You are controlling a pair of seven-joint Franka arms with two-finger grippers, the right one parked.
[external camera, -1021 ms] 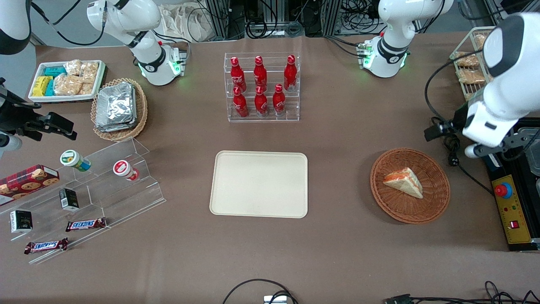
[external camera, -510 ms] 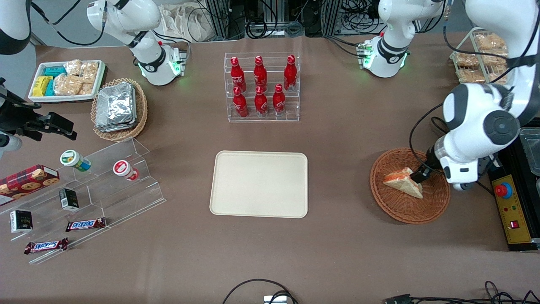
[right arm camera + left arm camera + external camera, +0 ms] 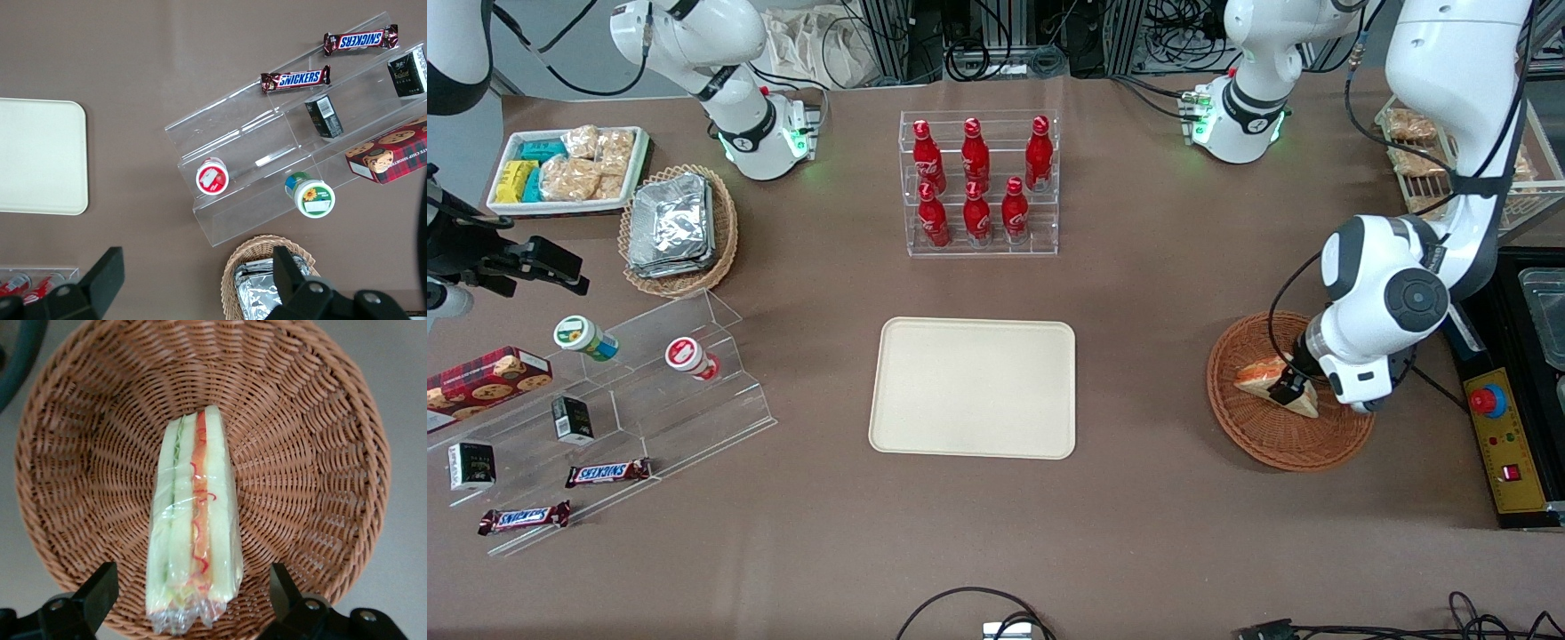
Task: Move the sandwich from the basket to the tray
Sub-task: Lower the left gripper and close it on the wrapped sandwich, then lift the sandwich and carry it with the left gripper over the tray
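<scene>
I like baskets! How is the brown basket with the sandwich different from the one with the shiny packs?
The reddish-brown basket is darker and holds one sandwich; the tan basket is paler and piled with foil packs. The open gripper is over the reddish-brown basket, above the sandwich; nothing reaches into the tan one. Both are round woven wicker.

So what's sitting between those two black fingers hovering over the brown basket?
In the wrist view, the open gripper hovers above the wrapped sandwich in the basket.

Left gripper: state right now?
Left gripper: open, jaws above the sandwich in the basket, not yet closed on it.
</scene>
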